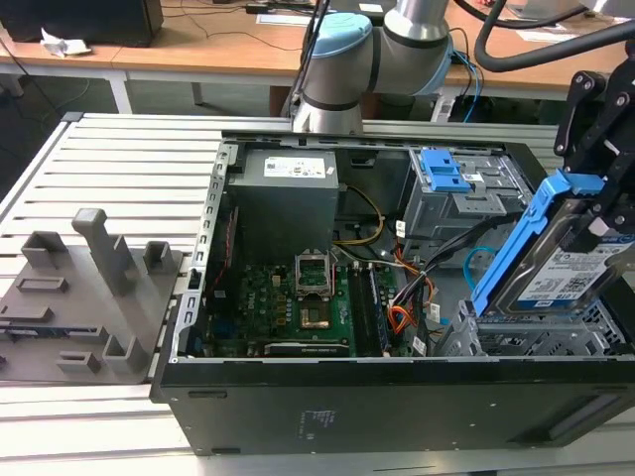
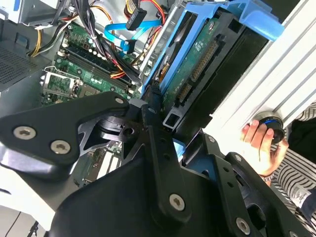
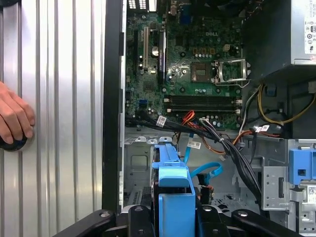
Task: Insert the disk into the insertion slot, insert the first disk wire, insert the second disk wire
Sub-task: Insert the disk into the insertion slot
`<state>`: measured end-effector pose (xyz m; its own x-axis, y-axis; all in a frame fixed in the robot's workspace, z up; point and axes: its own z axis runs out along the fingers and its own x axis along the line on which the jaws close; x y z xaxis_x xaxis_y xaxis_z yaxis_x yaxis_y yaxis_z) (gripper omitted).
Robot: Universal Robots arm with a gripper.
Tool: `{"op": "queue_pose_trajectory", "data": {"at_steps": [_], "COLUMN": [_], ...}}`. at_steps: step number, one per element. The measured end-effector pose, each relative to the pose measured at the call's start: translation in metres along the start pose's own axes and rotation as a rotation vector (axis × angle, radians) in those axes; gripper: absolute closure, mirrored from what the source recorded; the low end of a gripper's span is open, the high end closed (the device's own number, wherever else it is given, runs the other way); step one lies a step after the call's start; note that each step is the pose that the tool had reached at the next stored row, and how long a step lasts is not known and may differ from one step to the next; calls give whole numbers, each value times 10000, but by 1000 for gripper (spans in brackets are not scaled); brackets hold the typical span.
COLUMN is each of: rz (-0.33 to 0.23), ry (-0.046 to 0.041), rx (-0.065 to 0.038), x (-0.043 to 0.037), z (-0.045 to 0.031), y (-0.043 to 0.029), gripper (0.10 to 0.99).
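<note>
In the exterior view my gripper [image 1: 593, 203] is shut on the disk [image 1: 558, 280], a silver drive with a white label in a blue carrier. The disk is tilted steeply, its lower end just over the insertion slot [image 1: 541, 342], the silver perforated cage at the case's near corner on the exterior view's right. In the second wrist view the disk's green underside [image 2: 197, 64] runs between the black fingers [image 2: 154, 123]. The first disk wire [image 2: 138, 17], orange-red with a black plug, and the light-blue second disk wire [image 2: 121, 35] hang loose beside the cage. Both wires, orange [image 3: 189, 118] and blue [image 3: 207, 170], lie beyond the carrier [image 3: 173, 190].
The open black computer case [image 1: 298, 407] lies on a ribbed metal table [image 1: 119, 169]. A taller grey bay with a blue latch [image 1: 446, 174] stands behind the cage. The motherboard [image 1: 298, 297] fills the case's middle. A person's hand [image 3: 15, 118] rests on the table beside the case. Grey fixtures [image 1: 89, 288] sit at the exterior view's left.
</note>
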<state>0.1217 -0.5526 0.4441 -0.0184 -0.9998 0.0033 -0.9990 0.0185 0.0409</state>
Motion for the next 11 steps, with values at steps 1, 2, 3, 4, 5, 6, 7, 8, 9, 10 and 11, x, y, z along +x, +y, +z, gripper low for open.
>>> {"op": "queue_pose_trajectory", "data": {"at_steps": [1,2,3,4,5,6,7,8,9,10,11], "rz": [0,1,1,0,0,0,1,1,0,1,0], "ry": [-1,-1,1,0,-1,0,-2,-1,0,0,0], "rx": [-2,-3,-8,-9,-9,-9,-10,-9,-10,-10,-10], "x": [0,0,0,0,-1,-1,-1,0,0,-1,-1], "z": [11,22,60,83,97,107,119,128,141,152,167], "y": [-3,-5,-7,-8,-9,-10,-10,-10,-11,-11,-12], "gripper": [722,722,722,722,722,722,722,722,722,722,722]}}
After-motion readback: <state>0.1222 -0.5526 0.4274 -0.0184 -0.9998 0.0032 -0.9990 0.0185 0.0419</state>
